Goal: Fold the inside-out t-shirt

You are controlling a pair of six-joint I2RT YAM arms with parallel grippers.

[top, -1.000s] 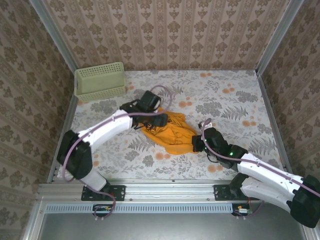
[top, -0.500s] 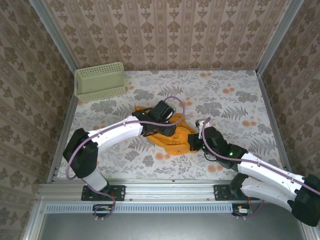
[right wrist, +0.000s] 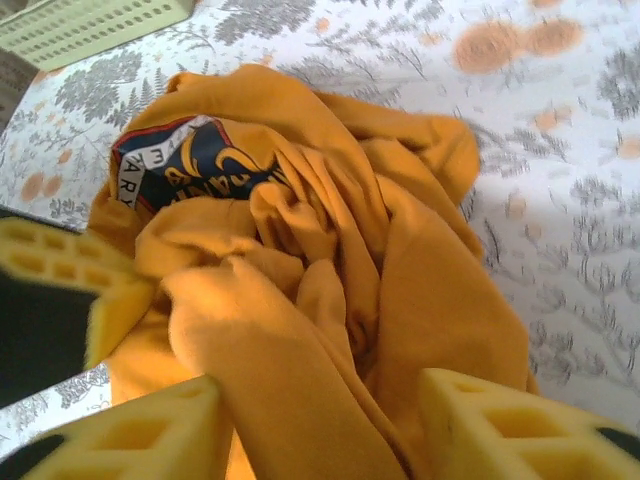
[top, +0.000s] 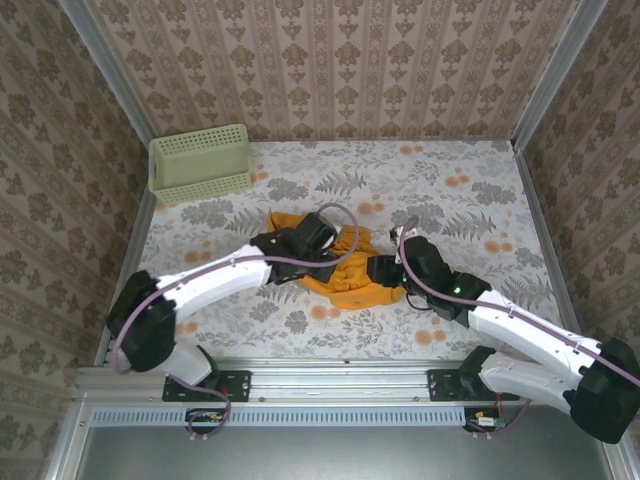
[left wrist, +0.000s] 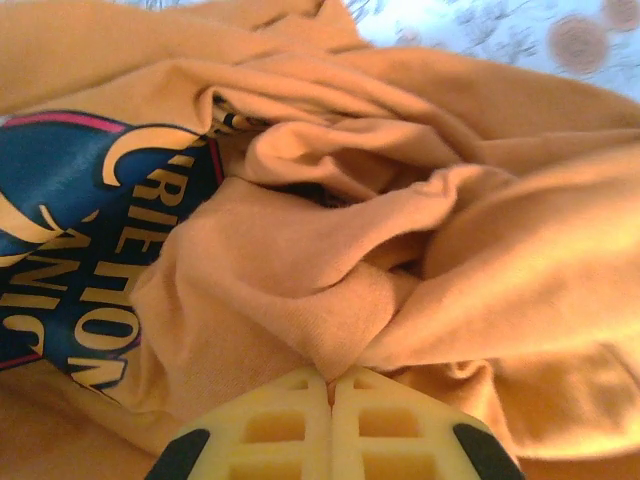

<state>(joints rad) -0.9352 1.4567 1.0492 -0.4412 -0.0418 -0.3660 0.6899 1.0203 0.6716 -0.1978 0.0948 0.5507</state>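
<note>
The orange-yellow t-shirt (top: 345, 285) lies crumpled in a heap at the table's middle. Its dark blue print (left wrist: 70, 250) faces up on one side. My left gripper (top: 338, 256) sits on the heap's left part, shut on a raised fold of plain cloth (left wrist: 330, 375). From the right, my right gripper (top: 378, 270) stands open over the heap's edge. A thick ridge of shirt (right wrist: 400, 260) runs between its fingers (right wrist: 130, 430). The right gripper (right wrist: 320, 430) does not pinch the cloth. The left gripper's yellow finger (right wrist: 60, 270) rests against the shirt.
A pale green mesh basket (top: 200, 163) stands at the back left corner, also seen in the right wrist view (right wrist: 90, 25). Papered walls close in the flowered table (top: 470, 200) on three sides. Both arms reach inward and nearly meet over the shirt.
My left gripper has come down onto the heap and shut on a fold. My right gripper has let go and opened. The shirt has stayed nearly where it was.
</note>
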